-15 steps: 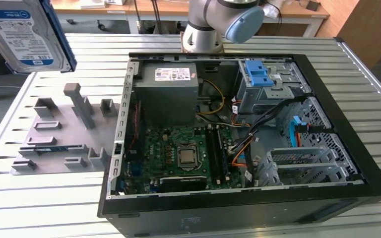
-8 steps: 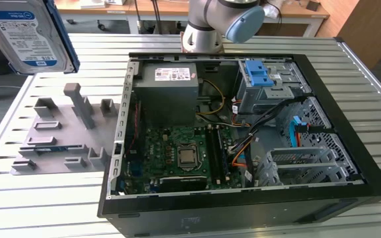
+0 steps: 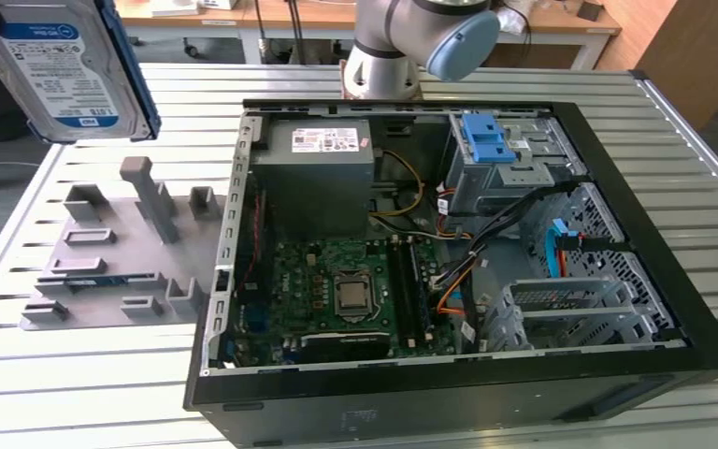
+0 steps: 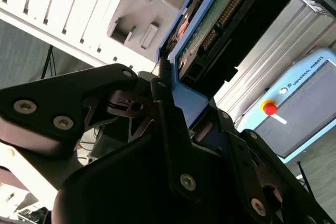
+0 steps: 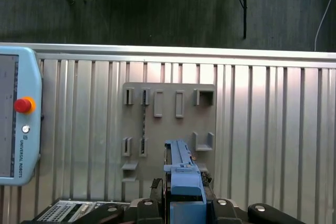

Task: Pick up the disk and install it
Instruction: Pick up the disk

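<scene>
The disk, a silver hard drive with a white-and-blue label and a blue carrier frame, hangs in the air at the exterior view's upper left, above the grey fixture plate. In the second wrist view my gripper is shut on the disk's blue frame, and the drive's green circuit board faces the camera. In the first wrist view the disk stands edge-on between my gripper fingers, over the fixture plate.
An open computer case lies on the slatted metal table, with a grey power-supply box, a motherboard and a drive cage with a blue latch. The arm's base stands behind the case. A teach pendant lies beside the plate.
</scene>
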Robot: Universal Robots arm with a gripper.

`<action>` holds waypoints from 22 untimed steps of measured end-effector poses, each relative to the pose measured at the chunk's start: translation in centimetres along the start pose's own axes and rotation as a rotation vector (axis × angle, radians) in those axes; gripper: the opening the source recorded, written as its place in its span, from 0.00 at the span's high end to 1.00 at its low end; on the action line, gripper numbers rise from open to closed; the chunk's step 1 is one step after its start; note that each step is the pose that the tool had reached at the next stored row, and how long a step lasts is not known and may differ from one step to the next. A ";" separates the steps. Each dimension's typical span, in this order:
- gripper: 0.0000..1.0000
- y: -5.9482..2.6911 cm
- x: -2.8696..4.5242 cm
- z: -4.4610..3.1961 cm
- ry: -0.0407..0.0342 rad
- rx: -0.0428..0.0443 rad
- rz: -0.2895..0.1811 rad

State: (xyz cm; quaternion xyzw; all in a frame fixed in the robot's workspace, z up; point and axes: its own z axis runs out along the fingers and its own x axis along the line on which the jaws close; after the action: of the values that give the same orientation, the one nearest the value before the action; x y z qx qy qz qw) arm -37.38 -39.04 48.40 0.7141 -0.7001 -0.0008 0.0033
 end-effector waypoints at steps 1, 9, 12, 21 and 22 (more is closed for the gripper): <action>0.64 -0.14 0.04 0.00 0.0002 0.0000 0.000; 0.64 -1.25 0.39 -0.01 0.0017 -0.0001 0.001; 0.64 -1.66 0.51 -0.01 0.0024 -0.0001 0.002; 0.64 -3.04 0.82 -0.02 0.0044 -0.0002 0.003; 0.64 -3.19 0.85 -0.02 0.0046 -0.0002 0.003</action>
State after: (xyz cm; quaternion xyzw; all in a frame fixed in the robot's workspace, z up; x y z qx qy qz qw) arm -34.17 -39.83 48.41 0.7129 -0.7013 0.0008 0.0050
